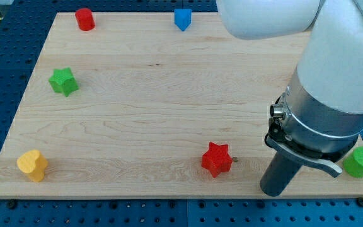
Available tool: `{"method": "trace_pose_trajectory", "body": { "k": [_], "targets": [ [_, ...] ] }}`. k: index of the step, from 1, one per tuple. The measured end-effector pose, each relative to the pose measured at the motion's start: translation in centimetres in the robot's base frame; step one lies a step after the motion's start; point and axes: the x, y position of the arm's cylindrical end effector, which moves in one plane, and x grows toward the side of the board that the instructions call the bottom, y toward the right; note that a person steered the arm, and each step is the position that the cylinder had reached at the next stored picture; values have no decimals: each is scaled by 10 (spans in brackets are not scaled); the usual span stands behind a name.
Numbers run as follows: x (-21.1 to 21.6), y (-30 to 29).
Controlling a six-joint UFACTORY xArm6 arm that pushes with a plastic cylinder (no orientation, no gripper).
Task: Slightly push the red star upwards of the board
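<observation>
Flanking my tip (273, 191): red star (217, 159), green block (360, 161).

**Bench layout, one view**

Bench (169, 94) fills most of the frame. Upper left, near the top edge: red cylinder (84, 19). Top centre: blue block (182, 19). Left side, below the red cylinder: green star (63, 82). Lower left corner: yellow block (32, 165). Lower centre-right, near the bottom edge: red star (217, 159). My tip (275, 190) sits right of the red star, apart from it. Lower right edge: green cylinder (360, 162), right of the tip.
</observation>
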Motion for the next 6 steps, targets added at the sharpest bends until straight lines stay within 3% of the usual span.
{"method": "trace_pose_trajectory", "body": {
  "k": [2,4,6],
  "targets": [
    [-1,-5],
    [0,-92],
    [-30,-70]
  ]
}}
